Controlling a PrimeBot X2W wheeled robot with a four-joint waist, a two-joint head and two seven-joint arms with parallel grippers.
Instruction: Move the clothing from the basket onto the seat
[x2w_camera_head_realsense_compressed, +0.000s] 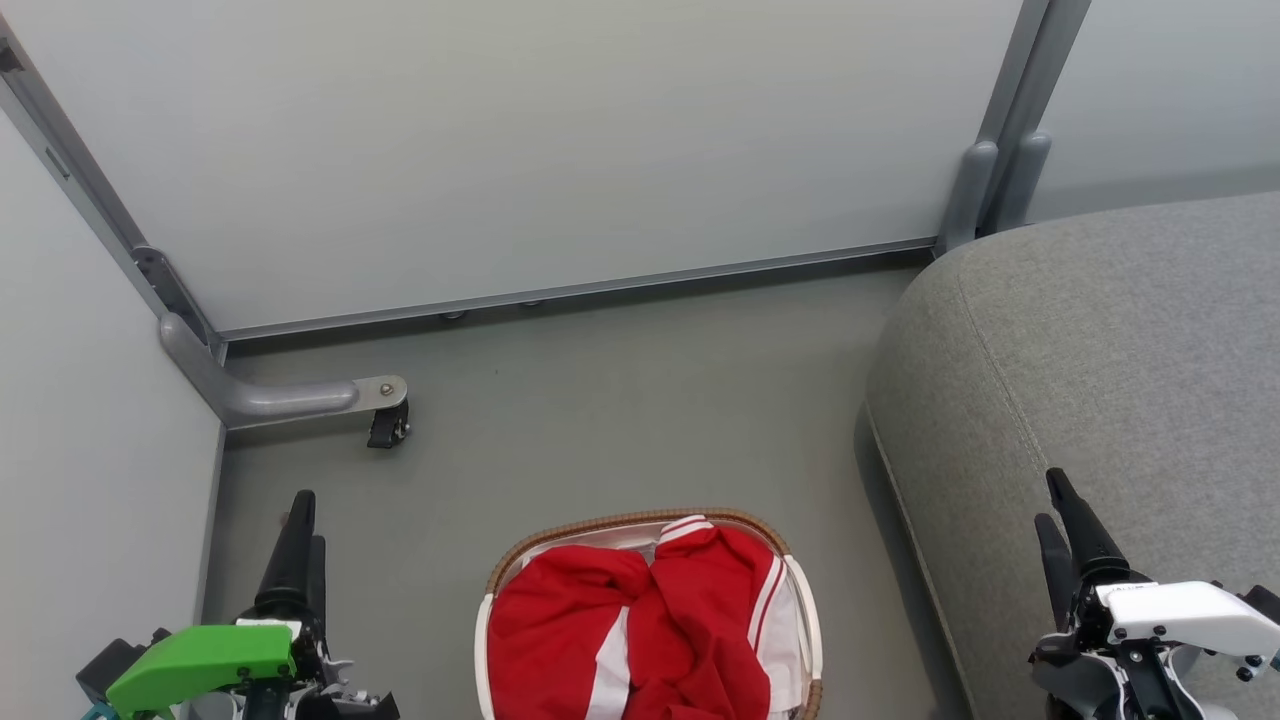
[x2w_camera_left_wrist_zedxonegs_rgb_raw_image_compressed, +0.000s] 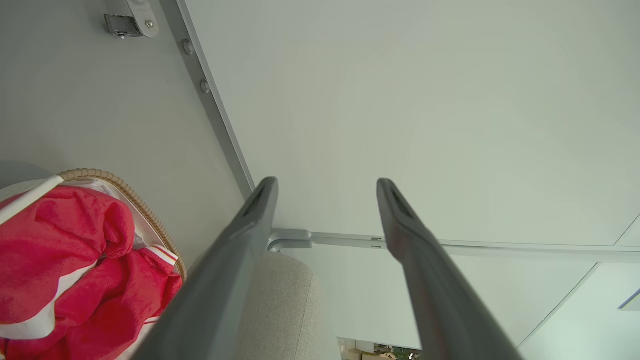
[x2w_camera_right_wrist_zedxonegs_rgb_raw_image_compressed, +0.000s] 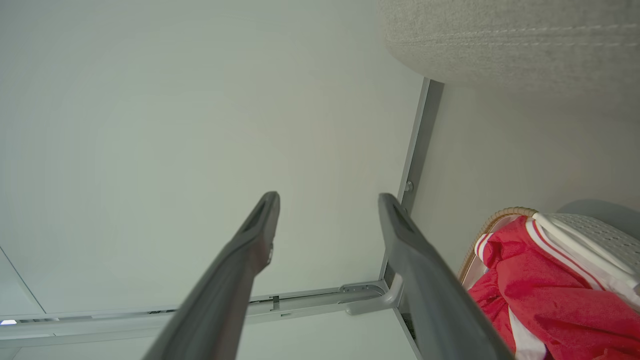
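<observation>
Head view: I see crumpled red-and-white clothing (x2w_camera_head_realsense_compressed: 640, 620) in a cream plastic basket (x2w_camera_head_realsense_compressed: 600, 523), cut off below; left fingers (x2w_camera_left_wrist_zedxonegs_rgb_raw_image_compressed: 235, 260) and right fingers (x2w_camera_right_wrist_zedxonegs_rgb_raw_image_compressed: 235, 280) spread wide.

The head view looks steeply down, from close above, at the oval cream basket with brown woven rim (x2w_camera_head_realsense_compressed: 600, 524), bottom centre, and the large grey fabric couch (x2w_camera_head_realsense_compressed: 1100, 350), right. Both wrist views sit low, facing the pale partition wall (x2w_camera_left_wrist_zedxonegs_rgb_raw_image_compressed: 425, 100); each catches basket and couch at its edges.
</observation>
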